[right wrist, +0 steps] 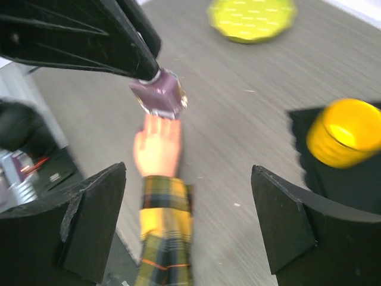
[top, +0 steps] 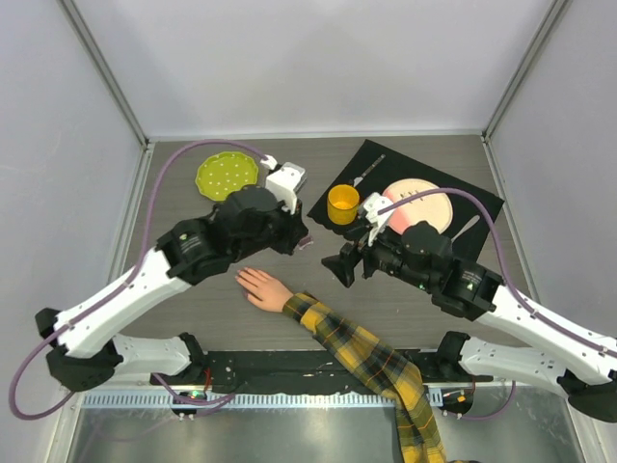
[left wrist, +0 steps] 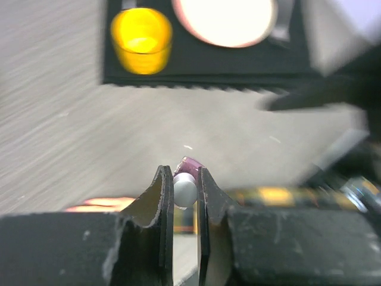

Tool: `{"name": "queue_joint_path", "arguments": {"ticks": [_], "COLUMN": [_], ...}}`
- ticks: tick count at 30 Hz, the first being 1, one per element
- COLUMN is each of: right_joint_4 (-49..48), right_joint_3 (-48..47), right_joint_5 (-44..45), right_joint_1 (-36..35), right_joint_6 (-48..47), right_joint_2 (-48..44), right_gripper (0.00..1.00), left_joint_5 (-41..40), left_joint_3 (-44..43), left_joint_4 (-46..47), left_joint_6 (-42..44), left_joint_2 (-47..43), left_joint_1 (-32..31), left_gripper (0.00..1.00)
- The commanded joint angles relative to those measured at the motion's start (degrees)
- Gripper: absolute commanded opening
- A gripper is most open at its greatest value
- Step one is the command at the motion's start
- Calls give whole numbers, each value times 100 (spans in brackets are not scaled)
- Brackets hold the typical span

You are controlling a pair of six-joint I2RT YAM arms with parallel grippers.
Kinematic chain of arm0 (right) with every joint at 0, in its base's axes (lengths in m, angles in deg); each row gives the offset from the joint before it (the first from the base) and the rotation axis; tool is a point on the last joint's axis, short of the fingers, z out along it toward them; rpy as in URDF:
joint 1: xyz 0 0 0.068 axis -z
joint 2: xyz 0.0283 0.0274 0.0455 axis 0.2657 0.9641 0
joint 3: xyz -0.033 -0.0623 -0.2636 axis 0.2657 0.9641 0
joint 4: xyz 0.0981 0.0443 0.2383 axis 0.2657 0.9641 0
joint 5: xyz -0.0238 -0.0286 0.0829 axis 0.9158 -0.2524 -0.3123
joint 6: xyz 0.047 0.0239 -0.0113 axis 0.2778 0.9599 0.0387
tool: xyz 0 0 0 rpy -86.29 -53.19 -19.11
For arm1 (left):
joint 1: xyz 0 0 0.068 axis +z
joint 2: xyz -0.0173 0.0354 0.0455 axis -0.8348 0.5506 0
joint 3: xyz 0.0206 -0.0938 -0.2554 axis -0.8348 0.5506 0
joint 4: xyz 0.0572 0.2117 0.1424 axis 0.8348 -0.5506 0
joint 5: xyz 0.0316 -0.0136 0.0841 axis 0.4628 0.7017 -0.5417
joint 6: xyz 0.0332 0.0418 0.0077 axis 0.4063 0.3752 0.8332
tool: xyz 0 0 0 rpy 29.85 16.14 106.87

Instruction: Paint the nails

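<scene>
While my left tool [left wrist: 185, 179] pinches a purple polish bottle [right wrist: 159, 95] near the peach mannequin hand [top: 258, 286], its nails [top: 241, 277], mid-frame on the tabletop [top: 318, 164], look tiny, colour unreadable; right tool [right wrist: 187, 173] spread.

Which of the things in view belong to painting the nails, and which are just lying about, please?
Job in hand:
mannequin hand
purple polish bottle, gripped by the left gripper

Lying about:
green plate
yellow cup
pink plate
black mat

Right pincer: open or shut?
Open: in its wrist view the right pincer has its fingers wide apart, gripping nothing.
</scene>
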Motion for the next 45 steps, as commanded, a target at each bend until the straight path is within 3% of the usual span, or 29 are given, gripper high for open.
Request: {"name": "queue_joint_path", "arguments": {"ticks": [1,5,9,14,23,45], "right_joint_4": [-80,-80,-45,-19,-10,-247], "right_joint_3": [304,576,700,840,893,1034], "right_joint_5": [1650,1959,1995,2082,2118,2021], "right_joint_1": [-2,-2,-2,-2,-2,-2], "right_joint_6": [393,481,551,569,569,551], "right_joint_2": [-459,-706,-873,-987,-1084,-1277], "right_gripper": [90,90,90,90,90,90], "left_joint_5": [-1944,-3245,-4360,-4338,-3864,-3617], "left_joint_3": [30,-39,-619,-884,-95,426], "left_joint_4": [586,868,-68,-460,401,394], "left_joint_6": [-378,-1001,-2529,-4121,-4439,-5231], "left_joint_2": [828,1838,2911,3851,3853,4178], "left_joint_1": [19,28,45,116,361,608], "left_gripper": [0,0,0,0,0,0]}}
